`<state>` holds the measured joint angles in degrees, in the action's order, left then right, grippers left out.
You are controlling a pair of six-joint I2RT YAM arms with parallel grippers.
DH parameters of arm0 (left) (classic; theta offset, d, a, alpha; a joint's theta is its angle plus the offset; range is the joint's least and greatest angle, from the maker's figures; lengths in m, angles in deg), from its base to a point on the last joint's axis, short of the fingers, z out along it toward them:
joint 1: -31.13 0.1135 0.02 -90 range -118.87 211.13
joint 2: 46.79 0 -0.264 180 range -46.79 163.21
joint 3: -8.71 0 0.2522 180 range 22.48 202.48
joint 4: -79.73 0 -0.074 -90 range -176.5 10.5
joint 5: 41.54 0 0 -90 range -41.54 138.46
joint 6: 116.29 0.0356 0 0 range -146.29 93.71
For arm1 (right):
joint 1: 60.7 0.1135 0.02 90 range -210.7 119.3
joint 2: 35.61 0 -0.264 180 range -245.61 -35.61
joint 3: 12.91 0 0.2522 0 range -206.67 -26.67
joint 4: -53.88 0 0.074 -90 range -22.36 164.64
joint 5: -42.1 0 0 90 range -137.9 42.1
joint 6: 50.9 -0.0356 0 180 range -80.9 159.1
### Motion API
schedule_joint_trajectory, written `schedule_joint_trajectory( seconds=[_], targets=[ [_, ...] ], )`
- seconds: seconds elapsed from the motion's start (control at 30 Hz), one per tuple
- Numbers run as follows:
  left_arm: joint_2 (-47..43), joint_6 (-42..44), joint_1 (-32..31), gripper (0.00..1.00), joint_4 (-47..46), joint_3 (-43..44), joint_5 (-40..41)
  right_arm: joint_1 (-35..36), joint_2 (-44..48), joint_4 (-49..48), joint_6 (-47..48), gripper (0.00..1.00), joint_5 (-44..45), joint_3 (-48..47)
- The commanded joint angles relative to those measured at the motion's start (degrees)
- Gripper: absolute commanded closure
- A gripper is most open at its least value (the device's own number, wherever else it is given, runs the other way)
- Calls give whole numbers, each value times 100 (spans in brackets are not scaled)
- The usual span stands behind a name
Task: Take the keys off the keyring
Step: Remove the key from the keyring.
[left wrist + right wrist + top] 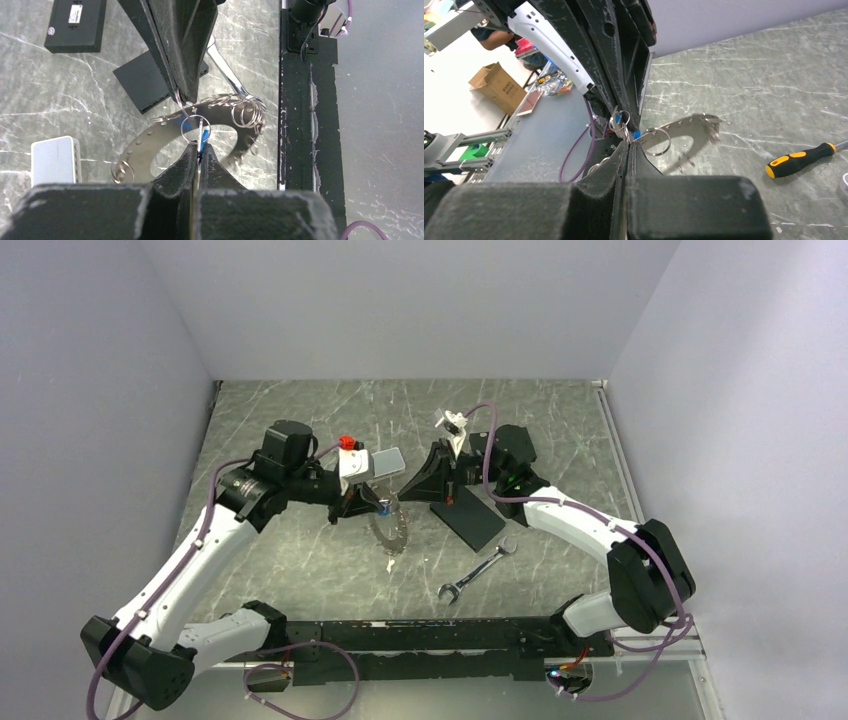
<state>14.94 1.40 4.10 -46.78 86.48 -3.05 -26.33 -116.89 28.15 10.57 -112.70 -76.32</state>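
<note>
Black left claw (199, 151) is pinched together on one blue-tagged key (202, 136); right claw (184, 96), tip to tip with it, clamps one small ring (178, 102). One keyring (147, 149) hangs beneath them, with one black slab (467, 518) and one wrench (478, 570) beside it, and the marble table (300, 565) spreads wide to its left.

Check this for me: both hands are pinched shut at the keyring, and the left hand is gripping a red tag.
Wrong colour. The left wrist view shows the tag gripped by the left hand is blue, not red. Both hands, the right hand included, are pinched shut at the keyring.
</note>
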Motion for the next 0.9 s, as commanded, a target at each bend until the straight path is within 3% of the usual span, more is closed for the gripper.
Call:
schedule_joint_trajectory(
  seconds=[0.0, 0.37, 0.87],
  targets=[
    [-201, -12, -31, 100, 136, 105, 24, -103, 143, -423, -103, 100, 160, -168],
    [496, -843, -339, 100, -347, -14, 46, -116, -58, -1900, -1140, 100, 357, 136],
    [1027, -1542, -393, 100, -687, 299, 196, 52, -44, -1647, -902, 100, 466, 389]
  ],
)
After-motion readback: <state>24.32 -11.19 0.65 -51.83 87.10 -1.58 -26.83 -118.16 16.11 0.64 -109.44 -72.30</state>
